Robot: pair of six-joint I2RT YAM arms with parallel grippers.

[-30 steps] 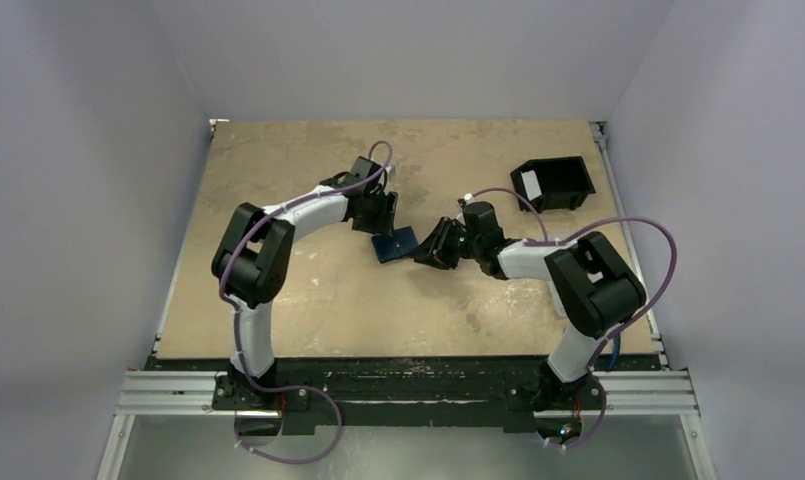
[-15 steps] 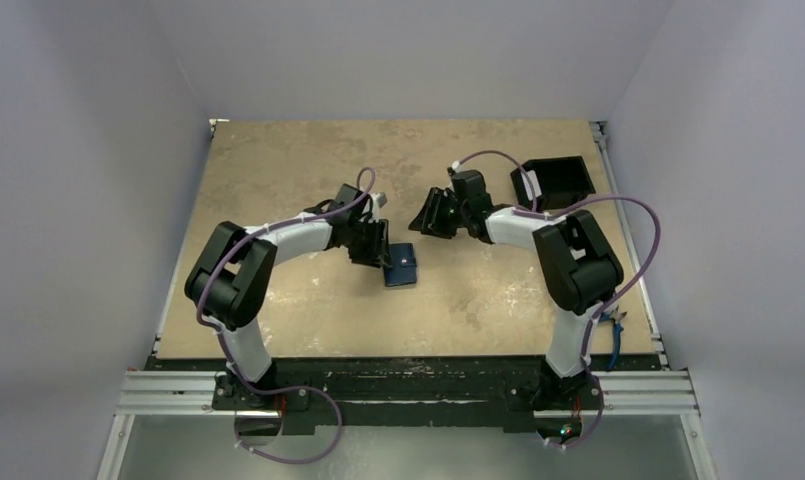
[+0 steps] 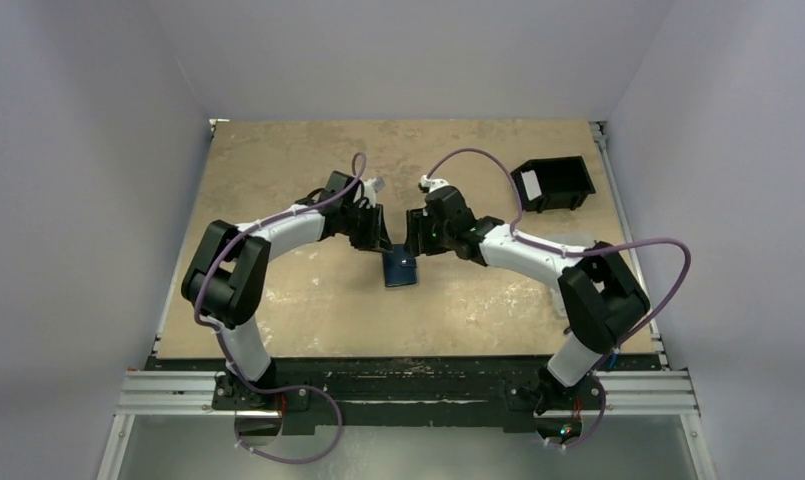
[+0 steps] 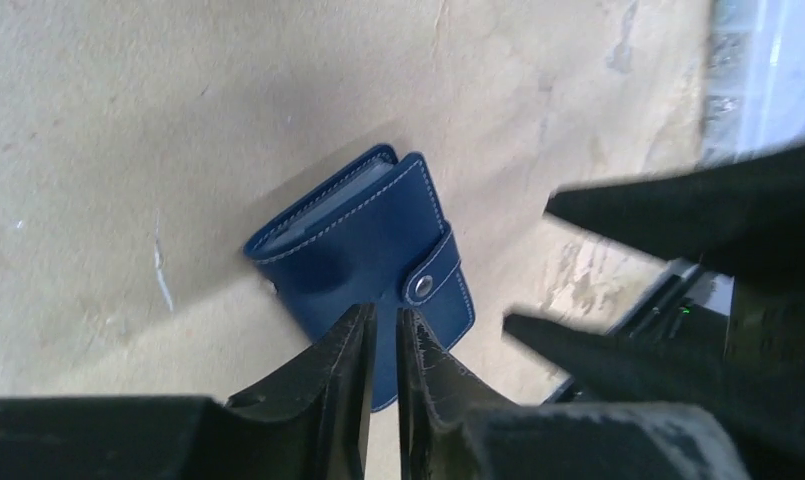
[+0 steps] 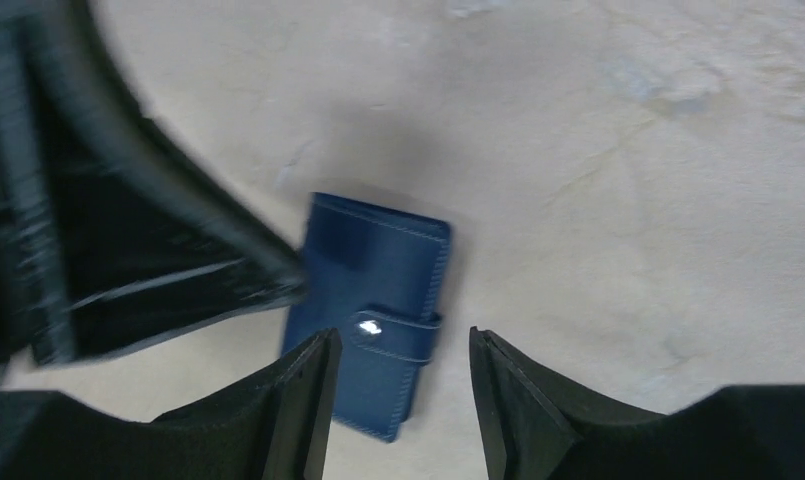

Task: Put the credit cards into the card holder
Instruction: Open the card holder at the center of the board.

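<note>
Left gripper (image 4: pixel 383 345) was almost clenched: only a thin slit between its black fingers, nothing in it. Its tips hung over one edge of the card holder, a small flat navy-blue leather wallet with pale stitching (image 4: pixel 363 245). The wallet lay out ahead of the fingers in the left wrist view and turned at a slant to them.

The wallet lay flat on the tan, scuffed table (image 3: pixel 278 300), folded shut with its strap fastened by a small metal snap (image 5: pixel 366 326). From above it sat around mid-table, just on the near side of both grippers and about between them. Its long axis ran roughly near-to-far, a little tilted. No credit cards showed in any view.

Right gripper (image 5: pixel 398 385) was released, fingers well apart, nothing held. In the right wrist view the wallet sat almost straight under the gap. Its long axis ran away from the camera, so the jaws spanned its short width, and the snap strap lay just inside the left finger. Whether any finger touched the leather could not be told.

Judged: the right arm was better lined up, centred over the wallet. The left was off at an edge. Both were about equally near. The snap needed undoing first.

Far right, well apart, stood a black open-sided plastic box (image 3: pixel 553 183).
</note>
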